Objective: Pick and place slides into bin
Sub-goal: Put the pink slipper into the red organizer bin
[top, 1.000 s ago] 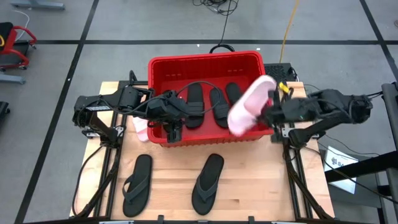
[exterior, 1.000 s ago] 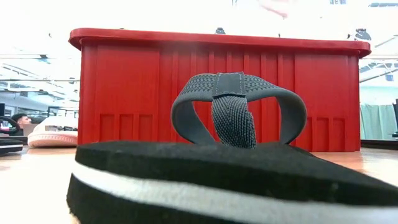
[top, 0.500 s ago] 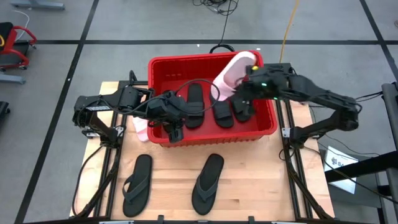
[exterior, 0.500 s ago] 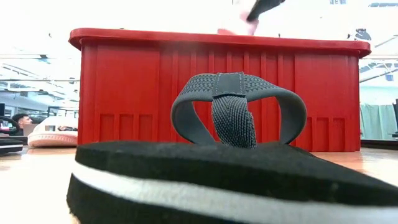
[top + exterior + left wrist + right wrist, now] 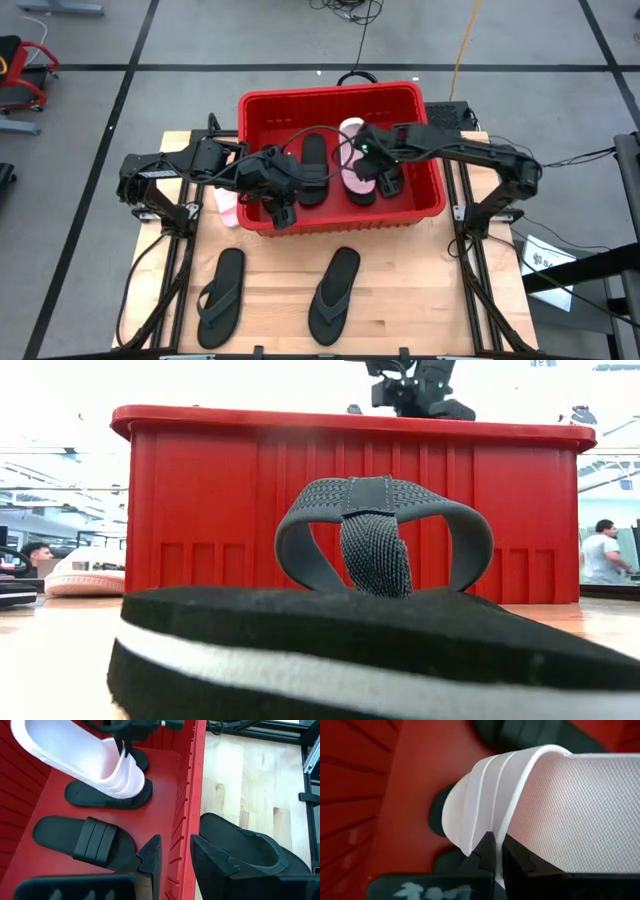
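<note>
Pinched tight on the strap of a pale pink-white slide [image 5: 352,160], my right tool [image 5: 496,851] reaches in over the red bin [image 5: 262,105] from its right side. Beneath my right tool the slide hangs tilted, its lower end in the air above a black slide [image 5: 107,796] on the bin floor, so this one is inside the walls but not yet let go.

My left tool [image 5: 175,857] waits at the bin's near-left wall, fingers spread part-way with the red rim between them and nothing held.

Counting what is done: under and around my right tool I see about three black slides already lying in the bin, one [image 5: 313,168] to the left of the pale one, and another [image 5: 388,177] just right of it.

What is left, as I judge it: two black thong flip-flops on the tabletop in front of the bin, the left one [image 5: 220,296] and the right one [image 5: 335,294], well apart from both tools. The other pale slide [image 5: 227,209] lies on the tabletop just outside the bin's left wall, beside my left tool.

So roughly half is in, and once I release this one, three remain.
</note>
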You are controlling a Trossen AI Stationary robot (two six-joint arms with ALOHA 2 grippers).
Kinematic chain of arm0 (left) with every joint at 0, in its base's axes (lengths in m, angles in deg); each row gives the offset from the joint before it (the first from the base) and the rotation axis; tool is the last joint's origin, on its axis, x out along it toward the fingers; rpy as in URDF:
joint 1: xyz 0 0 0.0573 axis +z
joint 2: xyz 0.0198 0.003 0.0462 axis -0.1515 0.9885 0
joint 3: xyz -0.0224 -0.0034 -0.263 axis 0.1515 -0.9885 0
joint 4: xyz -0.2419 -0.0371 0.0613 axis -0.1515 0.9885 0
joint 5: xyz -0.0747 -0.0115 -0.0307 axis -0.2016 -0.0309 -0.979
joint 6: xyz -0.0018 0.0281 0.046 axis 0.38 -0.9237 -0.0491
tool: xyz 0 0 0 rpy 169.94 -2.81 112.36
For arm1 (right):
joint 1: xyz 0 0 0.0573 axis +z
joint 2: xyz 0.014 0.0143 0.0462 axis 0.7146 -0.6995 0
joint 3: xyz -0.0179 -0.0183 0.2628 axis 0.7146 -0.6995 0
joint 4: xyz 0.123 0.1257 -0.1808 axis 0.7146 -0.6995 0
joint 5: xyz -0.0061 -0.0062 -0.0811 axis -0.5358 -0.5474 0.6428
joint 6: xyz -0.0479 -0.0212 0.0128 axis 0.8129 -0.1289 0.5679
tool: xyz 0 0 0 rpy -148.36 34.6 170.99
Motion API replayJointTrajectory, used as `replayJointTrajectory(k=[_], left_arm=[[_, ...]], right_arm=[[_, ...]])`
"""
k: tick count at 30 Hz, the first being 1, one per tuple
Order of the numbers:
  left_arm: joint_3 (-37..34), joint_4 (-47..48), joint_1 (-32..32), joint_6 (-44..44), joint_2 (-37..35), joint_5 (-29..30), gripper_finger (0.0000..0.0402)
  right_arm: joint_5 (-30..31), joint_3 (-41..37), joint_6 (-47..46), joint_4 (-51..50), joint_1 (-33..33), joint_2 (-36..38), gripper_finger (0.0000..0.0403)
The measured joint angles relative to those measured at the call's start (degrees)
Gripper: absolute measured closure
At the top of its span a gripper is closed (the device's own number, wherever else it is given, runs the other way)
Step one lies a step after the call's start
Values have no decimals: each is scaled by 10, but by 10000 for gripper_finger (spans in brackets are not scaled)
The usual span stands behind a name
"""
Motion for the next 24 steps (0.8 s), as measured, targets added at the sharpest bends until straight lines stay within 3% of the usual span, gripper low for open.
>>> replayJointTrajectory(k=[8,24], left_arm=[[0,0,0,-2,0,0,304],[0,0,1,-4,0,0,304]], right_arm=[[-33,-17,32,-11,-14,-24,402],[-27,-62,30,26,-26,-48,402]])
